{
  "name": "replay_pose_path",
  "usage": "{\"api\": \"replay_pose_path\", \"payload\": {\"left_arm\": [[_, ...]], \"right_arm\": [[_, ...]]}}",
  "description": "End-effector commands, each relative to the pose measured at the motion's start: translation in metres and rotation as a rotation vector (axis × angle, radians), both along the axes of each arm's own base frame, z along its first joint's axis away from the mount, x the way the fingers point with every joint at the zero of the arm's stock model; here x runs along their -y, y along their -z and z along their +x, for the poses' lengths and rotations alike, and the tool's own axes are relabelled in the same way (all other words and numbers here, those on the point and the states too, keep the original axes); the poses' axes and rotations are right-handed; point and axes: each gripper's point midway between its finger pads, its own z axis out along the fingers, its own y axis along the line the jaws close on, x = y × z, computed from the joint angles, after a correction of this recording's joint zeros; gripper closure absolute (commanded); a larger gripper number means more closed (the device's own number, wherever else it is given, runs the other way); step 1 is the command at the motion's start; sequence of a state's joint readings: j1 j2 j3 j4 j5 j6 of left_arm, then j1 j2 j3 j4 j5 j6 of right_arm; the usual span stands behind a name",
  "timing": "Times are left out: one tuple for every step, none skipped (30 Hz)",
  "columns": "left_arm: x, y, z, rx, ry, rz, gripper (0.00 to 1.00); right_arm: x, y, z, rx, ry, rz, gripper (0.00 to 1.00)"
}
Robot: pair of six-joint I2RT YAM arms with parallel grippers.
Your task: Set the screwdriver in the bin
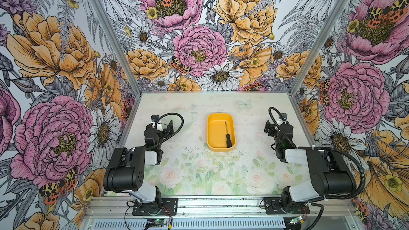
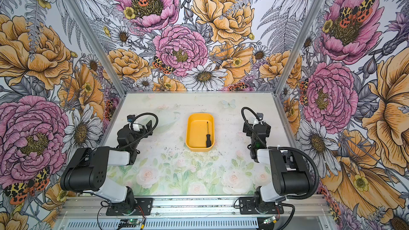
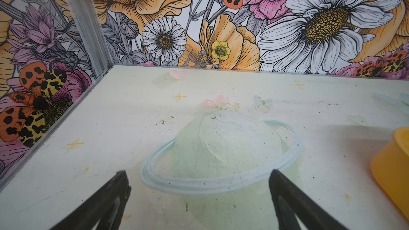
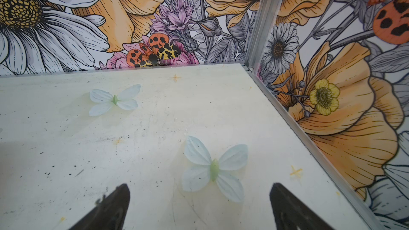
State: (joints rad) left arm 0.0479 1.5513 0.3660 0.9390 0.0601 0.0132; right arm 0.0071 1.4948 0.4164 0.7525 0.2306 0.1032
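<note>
The screwdriver (image 1: 228,137) lies inside the yellow bin (image 1: 213,129) in both top views, so the job looks done. Left wrist view: the left gripper (image 3: 199,175) is spread apart, empty. Right wrist view: the right gripper (image 4: 199,188) is spread apart too, so I think the next move is only to rest.

Bin (image 1: 218,129) plain yellow-orange; screwdriver (image 1: 228,138) in it black-handled, dark-shafted. Table (image 1: 177,105) under the bin — pale, black-speckled, with faded pink roses, green leaves, light-blue butterflies. Walls (image 1: 199,47) beyond the bin — ink-outlined pink, orange and white flowers, orange-and-black spotted moths
</note>
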Motion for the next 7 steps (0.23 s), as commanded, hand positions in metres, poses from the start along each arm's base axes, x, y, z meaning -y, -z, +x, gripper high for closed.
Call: {"api": "replay_pose_path", "payload": {"left_arm": [[-0.0023,-0.0041,0.0036,0.009,-0.016,-0.006,0.01],[-0.0021,-0.0040,0.0036,0.009,-0.016,-0.006,0.01],[-0.0025,-0.0041,0.0036,0.009,-0.017,-0.007,0.01],[-0.0023,-0.0041,0.0036,0.009,-0.016,-0.006,0.01],[-0.0023,-0.0044,0.0038,0.011,-0.016,-0.007,0.01],[-0.0024,-0.0039,0.0035,0.009,-0.017,-0.007,0.01],[-0.0022,-0.0042,0.0036,0.010,-0.016,-0.006,0.01]], "right_arm": [[-0.0003,-0.0062,0.0052,0.021,-0.007,0.000,0.00],[0.0001,-0.0062,0.0051,0.021,-0.005,-0.001,0.00],[-0.0002,-0.0059,0.0051,0.020,-0.006,-0.001,0.01],[-0.0006,-0.0060,0.0055,0.020,-0.008,-0.001,0.01],[-0.0006,-0.0056,0.0055,0.018,-0.009,-0.001,0.01],[-0.0001,-0.0065,0.0057,0.021,-0.007,-0.001,0.01],[-0.0005,-0.0064,0.0056,0.021,-0.008,-0.001,0.01]]}}
